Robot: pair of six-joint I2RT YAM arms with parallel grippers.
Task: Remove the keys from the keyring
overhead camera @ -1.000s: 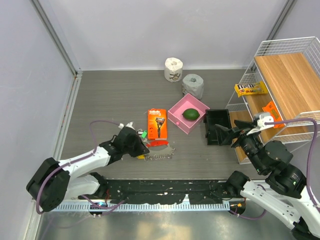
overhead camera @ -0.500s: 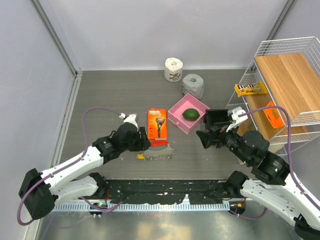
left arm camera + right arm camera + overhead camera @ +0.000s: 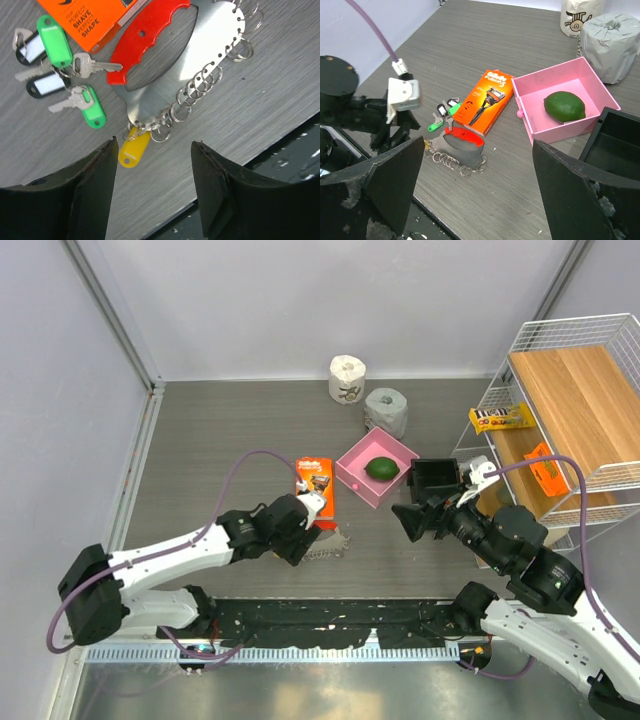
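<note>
Now | left gripper (image 3: 152, 150) jaws apart, keyring (image 3: 155, 25) just ahead | table edge (image 3: 265, 145) close

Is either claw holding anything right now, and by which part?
Nothing is held. The left claw stands open over the keyring, which lies on the table, and the right claw is open and empty too.
</note>
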